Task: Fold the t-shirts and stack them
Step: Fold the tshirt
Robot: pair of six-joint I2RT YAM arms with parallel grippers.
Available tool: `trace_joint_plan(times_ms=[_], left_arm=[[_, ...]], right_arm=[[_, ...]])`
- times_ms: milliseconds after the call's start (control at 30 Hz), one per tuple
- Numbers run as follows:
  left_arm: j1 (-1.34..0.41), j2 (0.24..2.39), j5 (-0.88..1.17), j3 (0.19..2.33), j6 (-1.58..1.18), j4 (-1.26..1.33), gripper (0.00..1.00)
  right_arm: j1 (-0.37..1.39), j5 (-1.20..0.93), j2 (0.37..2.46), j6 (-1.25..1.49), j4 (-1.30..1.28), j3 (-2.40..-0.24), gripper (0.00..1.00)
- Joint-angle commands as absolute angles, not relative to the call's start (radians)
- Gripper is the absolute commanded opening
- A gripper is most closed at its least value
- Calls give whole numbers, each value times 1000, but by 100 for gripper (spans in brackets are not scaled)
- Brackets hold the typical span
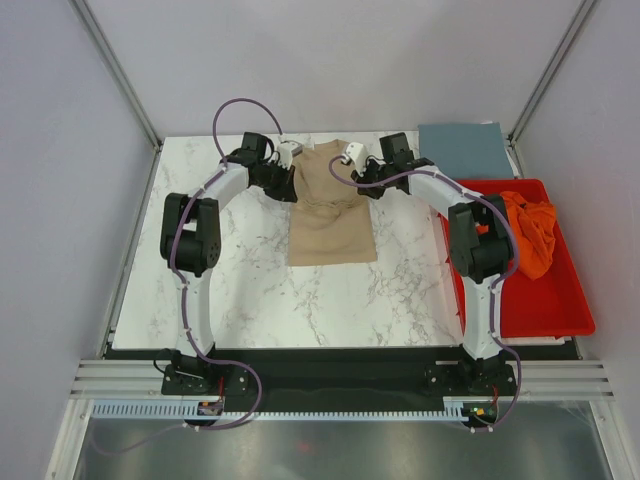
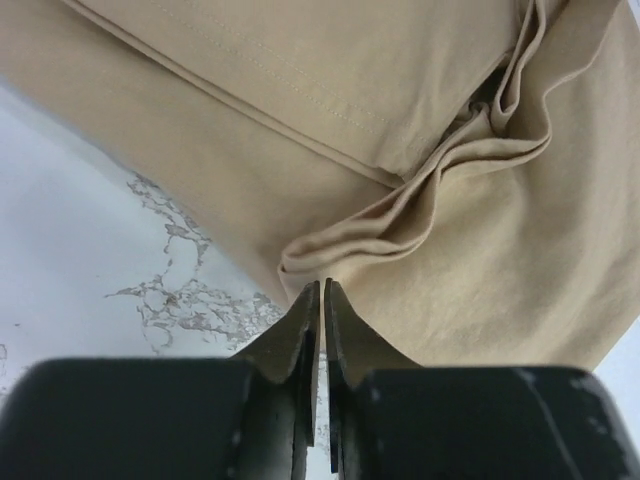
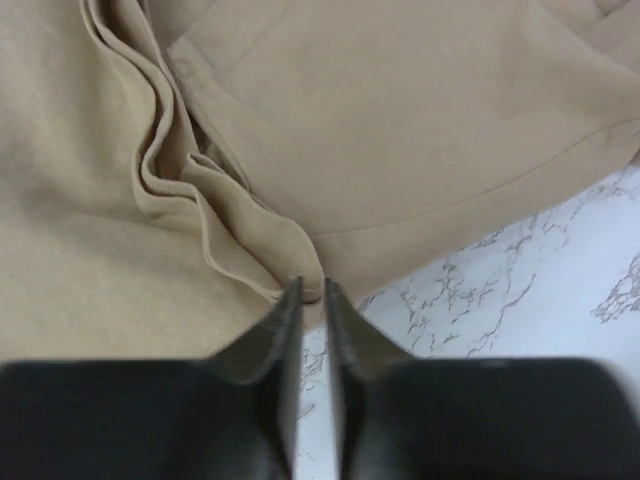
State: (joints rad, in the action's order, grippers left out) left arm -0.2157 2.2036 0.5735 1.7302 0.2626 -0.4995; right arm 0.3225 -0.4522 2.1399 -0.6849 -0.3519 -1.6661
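Marble-patterned table (image 1: pixel 250 290), white with grey veining, enclosed by pale walls. Left arm (image 1: pixel 195 235): white and black, elbow raised over the table's left part, forearm reaching in toward the far middle, a purple cable (image 1: pixel 232 104) looping above it. Left gripper (image 2: pixel 321 285): jaws drawn nearly together, only a thin slit between them, tips meeting a folded edge of cloth; whether cloth is caught between them cannot be told. Tan t-shirt (image 1: pixel 330 220): lies on the marble at the far middle, between the two arms, its lower part flat and roughly square, its upper part bunched into ridges and folds where both grippers meet it; the grippers cover its upper corners from above. Right gripper (image 3: pixel 311 285): jaws likewise close together with a narrow gap, tips at a rumpled edge of the same shirt, bare marble just beside them; a grip on the cloth cannot be confirmed. Right arm (image 1: pixel 475 240): mirrors the left, its elbow standing over the left rim of the tray. Blue-grey t-shirt (image 1: pixel 463 148): folded flat at the far right corner. Red tray (image 1: pixel 540 310): along the right edge. Orange t-shirt (image 1: pixel 532 232): crumpled in the tray's far half, partly behind the right arm.
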Motion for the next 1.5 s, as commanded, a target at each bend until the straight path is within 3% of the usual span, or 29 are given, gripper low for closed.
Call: trace_joint_plan(times_ms=[0,67,333,433,467,533,667,867,1467], left_arm=[[-222,2221,546,1782,281,-489,6],[-221,2224,538,1793,261,-489,2],[-219,2237,502,1821,222,-494,2],[-221,2214,526,1798,244,-495,2],[-218,2201,534,1790,259,-495,14],[-218,2191,540,1775,273,-495,24],[-210,2178,574,1767,304,-500,35],[-212,2210,612,1789,345,-548,41],[-212,2295,614,1879,370,-588,39]], right_arm=[[327,-496,2152,-706,-327,-1721,13],[328,-476,2155,-696,-319,-1729,0],[327,-416,2135,-675,-285,-1697,0],[311,-469,2111,-672,-285,-1678,17],[305,-532,2102,-683,-291,-1675,31],[292,-569,2097,-692,-305,-1672,35],[290,-618,2112,-753,-374,-1683,45],[285,-649,2143,-790,-413,-1698,47],[285,-660,2250,-814,-463,-1807,47]])
